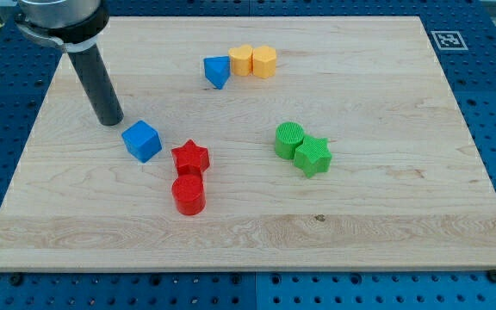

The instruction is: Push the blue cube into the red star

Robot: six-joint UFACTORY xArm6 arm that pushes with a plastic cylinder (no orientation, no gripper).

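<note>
The blue cube (pixel 142 140) lies on the wooden board left of centre. The red star (pixel 190 158) lies just to its right and a little lower, with a small gap between them. My tip (pixel 110 120) rests on the board just up and left of the blue cube, close to it but apart from it. The rod rises from there to the view's top left.
A red cylinder (pixel 189 195) touches the red star from below. A blue triangular block (pixel 217 71), a yellow block (pixel 242 60) and a yellow hexagonal block (pixel 264 62) sit near the top. A green cylinder (pixel 289 139) and green star (pixel 313 156) sit right of centre.
</note>
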